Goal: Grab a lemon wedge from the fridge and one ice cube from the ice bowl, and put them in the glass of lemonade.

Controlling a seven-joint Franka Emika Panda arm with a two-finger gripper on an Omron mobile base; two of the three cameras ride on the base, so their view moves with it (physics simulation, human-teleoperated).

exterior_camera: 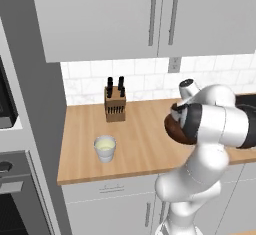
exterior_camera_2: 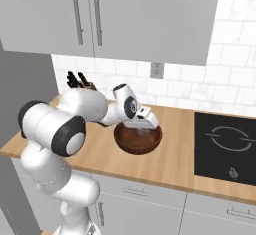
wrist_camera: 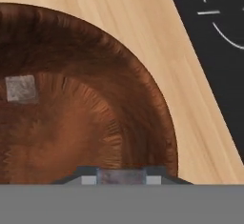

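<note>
Gripper (wrist_camera: 122,176): I had it low inside the ice bowl (wrist_camera: 143,108), its fingertips (wrist_camera: 88,180) pinched on a small greyish block that I took for an ice cube (wrist_camera: 122,176). In the right base view the gripper (exterior_camera_2: 141,127) sat over the ice bowl (exterior_camera_2: 138,138), down at the rim.

Items, left to right:

- Glass of lemonade (exterior_camera: 105,148): stood on the worktop (exterior_camera: 140,139) near its front edge, well apart from the bowl; pale yellow liquid inside. I judged it light, stiff and easy to tip, so drops should go in from directly above.
- Knife block (exterior_camera: 115,105): stood behind the glass, against the tiled wall.
- Second ice cube (wrist_camera: 21,88): lay loose on the bowl floor, left of the gripper in the hand view.
- Held cube: I judged it hard, light and slippery; flat opposite faces were the place to grip, with steady pressure, since a skewed pinch could squirt it out.
- Bowl: dark brown, wood-grained, likely stiff and stable.
- Hob (exterior_camera_2: 225,146): black, set in the worktop right of the bowl.

Lemon wedge and fridge: no position to record.

Writing: none legible; white ring markings on the hob, no brand.
</note>
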